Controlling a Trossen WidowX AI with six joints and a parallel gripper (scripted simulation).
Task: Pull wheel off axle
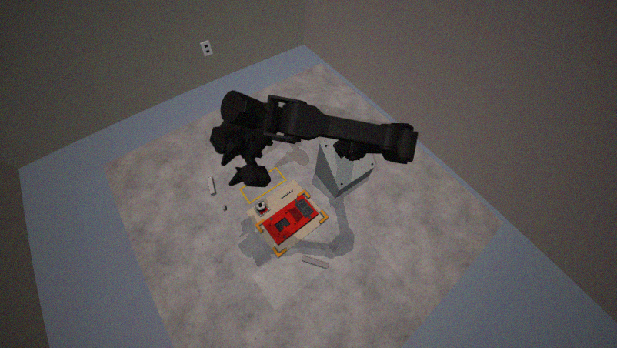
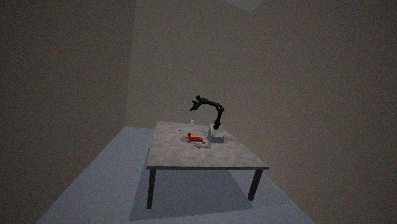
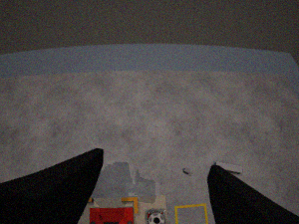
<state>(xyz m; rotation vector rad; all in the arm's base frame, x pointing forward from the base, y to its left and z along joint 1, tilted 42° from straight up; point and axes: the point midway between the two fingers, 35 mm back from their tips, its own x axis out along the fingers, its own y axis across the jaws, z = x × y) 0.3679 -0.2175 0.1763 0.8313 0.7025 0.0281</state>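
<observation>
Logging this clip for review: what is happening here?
A single black arm hangs high above the table, its gripper open and holding nothing. The wheel sits on its upright axle at a corner of the beige board beside the red part. The yellow-outlined marked area next to it has no wheel in it.

Red board (image 1: 287, 219), yellow-outlined area (image 1: 263, 186), mottled grey table (image 1: 388, 242).

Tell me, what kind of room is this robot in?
Probably a bare test room or small workshop. A black robot arm is mounted on a grey block on a plain table, beside a red board carrying a small wheel. The walls are bare.
</observation>
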